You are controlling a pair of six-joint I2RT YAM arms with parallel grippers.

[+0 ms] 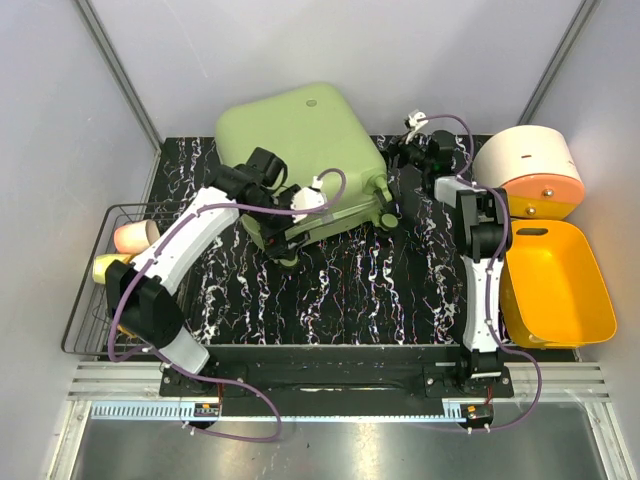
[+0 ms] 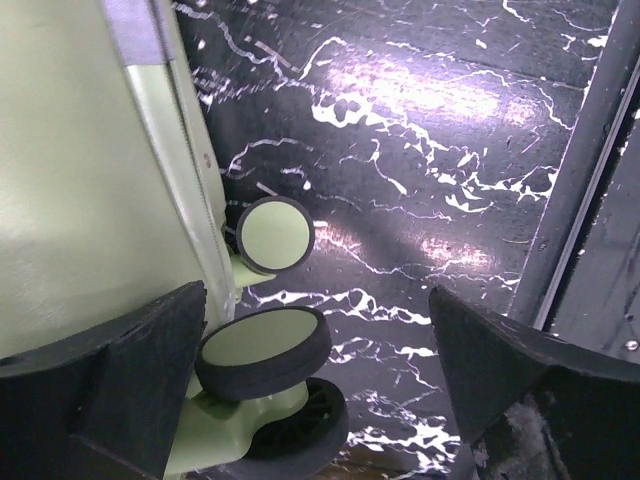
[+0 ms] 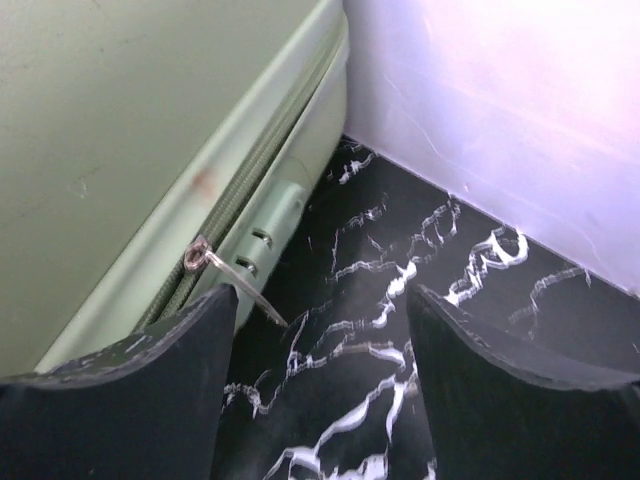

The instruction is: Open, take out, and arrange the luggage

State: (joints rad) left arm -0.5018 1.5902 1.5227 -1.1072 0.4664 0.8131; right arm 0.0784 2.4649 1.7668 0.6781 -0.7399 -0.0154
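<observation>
A: A black, white-veined counter point(image 1: 340, 290) is seen, closed in by pale walls. How far along is the task judged to be?

B: Barely begun, it is judged. The luggage point(image 1: 300, 130) is found at the far middle of the counter, close to the back wall, and its two shells are shown shut. Nothing is seen taken out, so opening, emptying and arranging are all left.

A: And the claws?

B: The left claw point(image 2: 315, 370) is spread wide at the near edge of the luggage, by the wheels point(image 2: 265, 350), and nothing is gripped. The right claw point(image 3: 325, 370) is spread too, at the luggage's far right corner, with only bare counter between its fingers.

A: What is given by one view and not by another?

B: The zip pull point(image 3: 235, 275) is shown only by the right wrist view. It hangs from the closed zip line, just beside the finger nearer the luggage, though contact cannot be told. The wheels' pale-green faces are shown close up only by the left wrist view. The round emblem point(image 1: 311, 102), the yellow-orange tray point(image 1: 560, 290) at the right and the wire basket point(image 1: 75, 320) at the left are given by the top view alone.
</observation>
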